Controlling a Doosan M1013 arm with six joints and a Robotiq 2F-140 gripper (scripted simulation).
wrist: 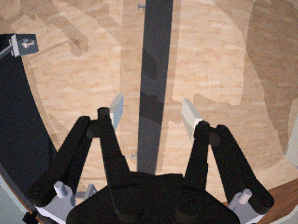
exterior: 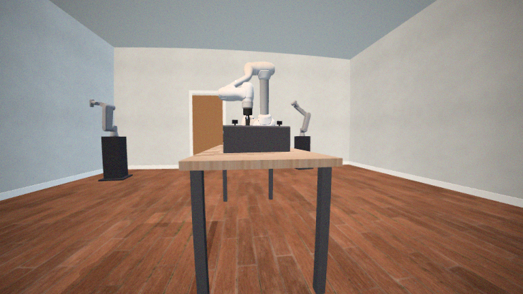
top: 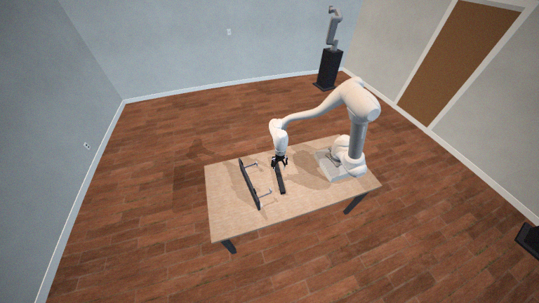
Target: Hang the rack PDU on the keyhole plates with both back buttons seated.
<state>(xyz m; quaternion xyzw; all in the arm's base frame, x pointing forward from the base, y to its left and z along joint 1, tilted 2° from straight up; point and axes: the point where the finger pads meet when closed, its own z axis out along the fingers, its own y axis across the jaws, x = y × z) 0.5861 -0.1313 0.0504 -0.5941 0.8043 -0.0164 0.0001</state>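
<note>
The rack PDU (top: 279,179) is a long dark bar lying flat on the wooden table. In the wrist view it (wrist: 156,63) runs straight away from me. My gripper (top: 278,163) points down over the PDU near one of its ends. It is open, and its fingertips straddle the bar with a gap on each side. The dark upright mount panel (top: 249,184) stands to the left of the PDU, with two grey arms carrying the keyhole plates (top: 251,165) toward it. One plate shows in the wrist view (wrist: 25,43). A back button shows on the PDU's left side there.
The robot base (top: 341,162) sits on the table's right end. From the exterior view the mount panel (exterior: 256,139) hides the PDU. Other robot arms on black pedestals (top: 328,67) stand off the table by the walls.
</note>
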